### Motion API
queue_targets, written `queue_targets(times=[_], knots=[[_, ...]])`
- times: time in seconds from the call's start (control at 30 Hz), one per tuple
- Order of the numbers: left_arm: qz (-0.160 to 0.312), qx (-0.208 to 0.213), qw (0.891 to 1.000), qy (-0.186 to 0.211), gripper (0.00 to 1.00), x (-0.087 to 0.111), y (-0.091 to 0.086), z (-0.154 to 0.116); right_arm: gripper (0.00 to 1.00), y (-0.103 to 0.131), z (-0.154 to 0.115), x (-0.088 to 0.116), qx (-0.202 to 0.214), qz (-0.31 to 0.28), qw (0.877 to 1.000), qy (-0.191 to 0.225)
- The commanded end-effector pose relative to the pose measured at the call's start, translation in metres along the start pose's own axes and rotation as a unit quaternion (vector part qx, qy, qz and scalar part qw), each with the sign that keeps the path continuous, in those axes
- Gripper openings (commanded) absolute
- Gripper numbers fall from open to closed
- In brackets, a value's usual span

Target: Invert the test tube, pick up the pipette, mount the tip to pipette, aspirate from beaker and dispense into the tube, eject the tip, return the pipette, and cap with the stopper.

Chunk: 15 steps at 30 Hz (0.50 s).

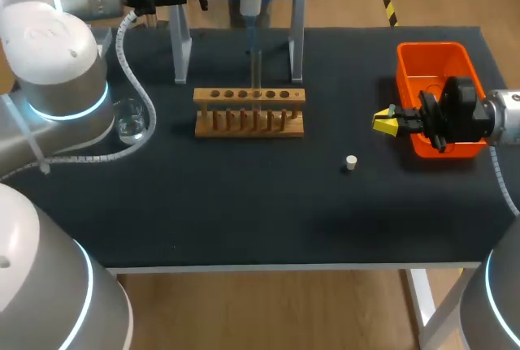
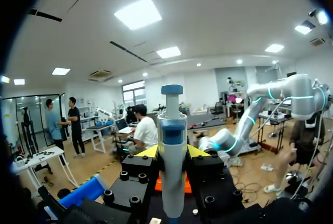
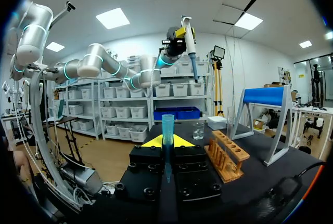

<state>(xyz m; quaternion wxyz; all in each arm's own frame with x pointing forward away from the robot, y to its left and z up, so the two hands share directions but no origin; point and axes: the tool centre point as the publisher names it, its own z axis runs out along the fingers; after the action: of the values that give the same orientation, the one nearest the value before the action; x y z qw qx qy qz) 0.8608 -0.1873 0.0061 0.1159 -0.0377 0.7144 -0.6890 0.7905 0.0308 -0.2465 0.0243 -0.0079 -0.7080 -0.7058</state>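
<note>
Nearest you, the stopper (image 1: 350, 162) lies on the dark table (image 1: 244, 204). Your right gripper (image 1: 385, 122), just beside the orange bin (image 1: 405, 82), is clamped on a blue pipette tip (image 3: 167, 130). Farther back stands the wooden rack (image 1: 249, 112), and beyond it your left gripper (image 2: 172, 153) holds the pipette (image 2: 172, 130) clamped upright, raised above the table

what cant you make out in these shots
- Head view: the beaker is partly hidden by the left arm, so its liquid level is unreadable.
- Head view: the blue tip in the right gripper is too small or hidden by its fingers.
- Left wrist view: the pipette has its lower end cut off by the edge.
</note>
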Motion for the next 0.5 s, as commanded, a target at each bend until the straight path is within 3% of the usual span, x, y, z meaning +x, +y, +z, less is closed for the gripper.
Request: queue_targets(times=[0.03, 0.5], knots=[[-0.001, 0.016, 1.000, 0.009, 0.00, 0.005, 0.003, 0.007, 0.00, 0.000, -0.001, 0.000, 0.000, 0.000, 1.000, 0.000], [-0.037, 0.016, 0.998, 0.040, 0.00, 0.026, 0.003, 0.025, 0.00, 0.000, -0.001, 0.000, 0.000, 0.000, 1.000, 0.000]])
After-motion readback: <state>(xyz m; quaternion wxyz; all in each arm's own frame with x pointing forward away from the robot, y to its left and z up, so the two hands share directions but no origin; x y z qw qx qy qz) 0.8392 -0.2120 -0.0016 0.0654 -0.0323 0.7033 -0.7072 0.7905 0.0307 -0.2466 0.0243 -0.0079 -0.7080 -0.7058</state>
